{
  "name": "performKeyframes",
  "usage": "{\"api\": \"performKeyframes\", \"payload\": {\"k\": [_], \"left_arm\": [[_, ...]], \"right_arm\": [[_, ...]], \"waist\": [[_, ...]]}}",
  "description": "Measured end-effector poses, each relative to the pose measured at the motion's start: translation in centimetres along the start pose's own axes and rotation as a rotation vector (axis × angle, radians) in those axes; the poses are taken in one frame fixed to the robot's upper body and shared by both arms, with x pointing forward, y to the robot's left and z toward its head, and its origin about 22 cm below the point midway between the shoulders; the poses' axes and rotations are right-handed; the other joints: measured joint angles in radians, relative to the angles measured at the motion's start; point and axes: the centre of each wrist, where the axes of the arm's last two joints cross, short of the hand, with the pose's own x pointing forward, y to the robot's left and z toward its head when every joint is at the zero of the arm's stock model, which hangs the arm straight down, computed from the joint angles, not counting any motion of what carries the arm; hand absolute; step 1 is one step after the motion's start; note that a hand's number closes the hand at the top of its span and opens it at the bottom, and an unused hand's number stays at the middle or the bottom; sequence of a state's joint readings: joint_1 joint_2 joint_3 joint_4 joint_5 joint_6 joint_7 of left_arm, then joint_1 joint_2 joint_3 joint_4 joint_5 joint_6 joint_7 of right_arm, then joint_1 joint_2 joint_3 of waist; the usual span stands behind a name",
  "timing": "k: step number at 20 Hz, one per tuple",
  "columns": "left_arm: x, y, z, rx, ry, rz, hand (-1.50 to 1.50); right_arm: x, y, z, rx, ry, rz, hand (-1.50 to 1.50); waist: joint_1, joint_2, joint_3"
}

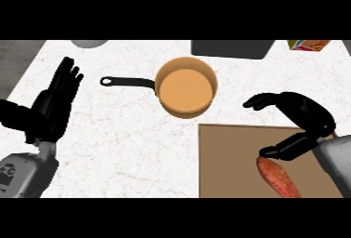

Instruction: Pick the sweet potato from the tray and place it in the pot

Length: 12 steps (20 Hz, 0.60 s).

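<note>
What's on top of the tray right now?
The sweet potato lies on the tray, near the middle of its width. The right hand hangs over the tray, hiding its upper right part.

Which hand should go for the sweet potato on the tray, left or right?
Right. The right hand hangs over the tray just beside the sweet potato; the left hand rests open at the view's left, past the pot.

The left hand (55,104) rests at the left side, fingers straight and together, pointing to the far side, above its grey forearm (24,174). The right hand (312,116) is at the right, fingers bent in a wide arc, thumb well apart from them.
</note>
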<state>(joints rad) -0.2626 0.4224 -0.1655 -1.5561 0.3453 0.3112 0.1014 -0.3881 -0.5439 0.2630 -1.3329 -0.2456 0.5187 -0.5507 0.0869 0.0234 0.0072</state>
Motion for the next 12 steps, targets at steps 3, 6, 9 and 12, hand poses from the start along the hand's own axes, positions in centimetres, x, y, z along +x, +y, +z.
{"api": "performKeyframes", "payload": {"k": [3,6,9,12], "left_arm": [[-0.3,0.1,0.2,0.016,0.005,0.0,0.0],[0.1,0.4,0.0,0.031,0.005,-0.006,0.0],[0.3,0.7,-0.1,0.04,0.005,-0.011,0.0],[0.0,0.4,-0.1,0.047,0.013,-0.008,0.0]], "right_arm": [[-0.4,-1.8,0.4,0.032,-0.027,0.009,-1.5],[0.2,-3.4,0.3,0.077,-0.013,0.062,-1.5],[1.7,-4.4,-0.5,0.183,0.037,0.143,-1.5],[3.3,-4.3,-2.1,0.332,0.084,0.238,-1.5]], "waist": [[-0.01,-0.001,-0.001],[-0.019,-0.004,-0.002],[-0.023,-0.007,-0.003],[-0.031,-0.01,-0.004]]}}
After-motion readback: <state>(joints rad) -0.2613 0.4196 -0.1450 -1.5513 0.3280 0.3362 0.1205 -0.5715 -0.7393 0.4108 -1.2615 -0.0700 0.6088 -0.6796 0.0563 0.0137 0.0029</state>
